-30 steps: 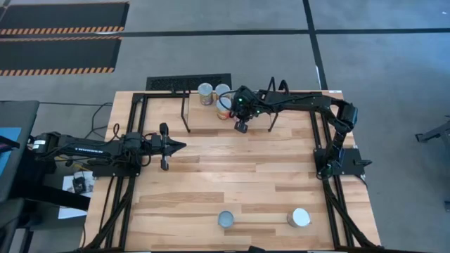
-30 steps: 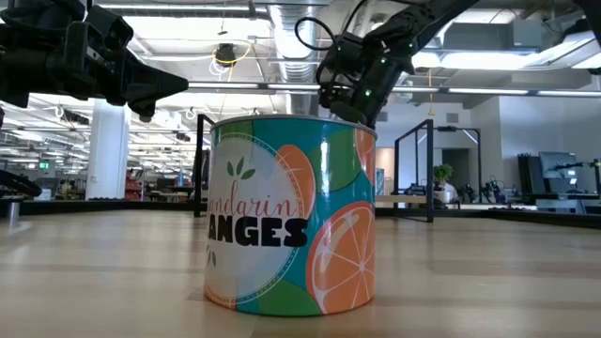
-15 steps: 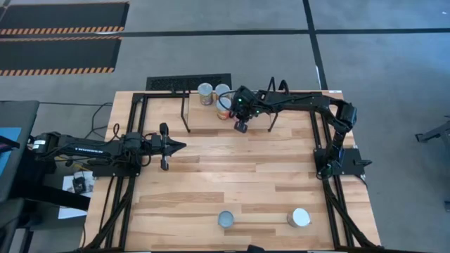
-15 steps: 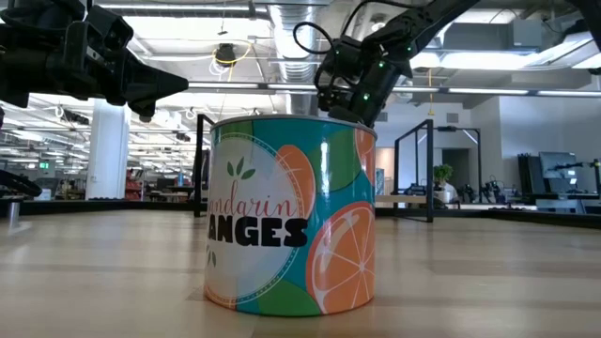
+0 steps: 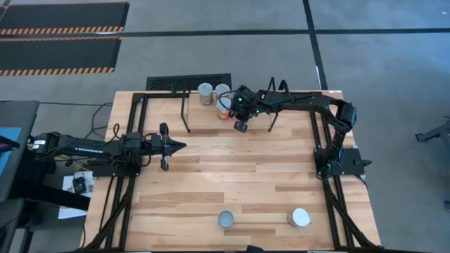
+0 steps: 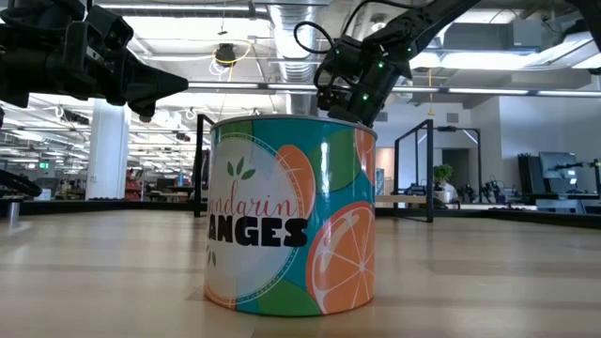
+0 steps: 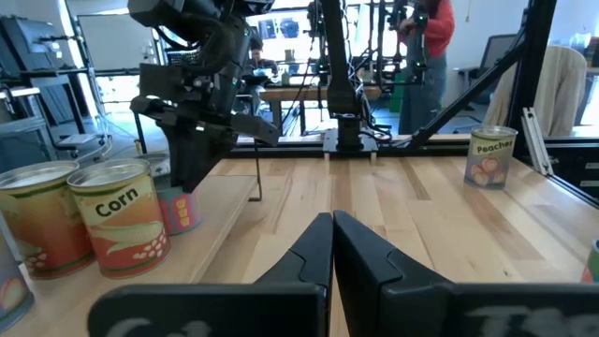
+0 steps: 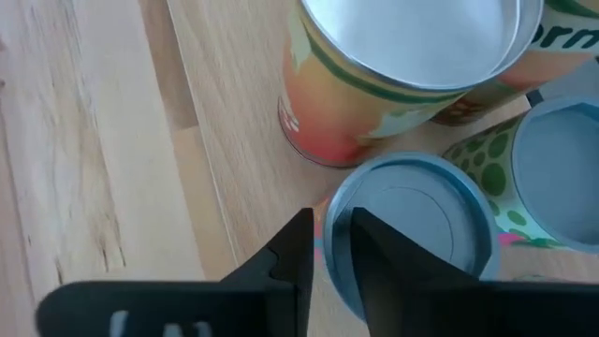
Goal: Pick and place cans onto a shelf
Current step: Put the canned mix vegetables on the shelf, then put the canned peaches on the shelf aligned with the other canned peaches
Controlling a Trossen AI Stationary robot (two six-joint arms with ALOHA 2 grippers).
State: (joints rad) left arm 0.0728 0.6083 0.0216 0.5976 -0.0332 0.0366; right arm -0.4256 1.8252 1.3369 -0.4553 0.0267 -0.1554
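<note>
Right gripper (image 5: 240, 126), fingers nearly closed and empty, above several cans (image 5: 205, 93) on the shelf (image 5: 204, 114); two cans (image 5: 226, 220) well in front of it on the table remain

table (image 5: 246, 176): 2 cans near front edge (image 5: 226, 219) | shelf (image 5: 204, 116): cans at back

Plank-topped wooden table (image 5: 232, 176) sits on a grey floor (image 5: 211, 56) crossed by dark seam lines. Two black mats with orange-striped edges (image 5: 63, 35) lie beyond the table's far left corner. Behind the table: open industrial hall, exposed ceiling ducts (image 6: 282, 19), white column (image 6: 108, 150), glass partition (image 6: 413, 164), workbenches. A person in a red top (image 7: 432, 37) stands further back.
</note>
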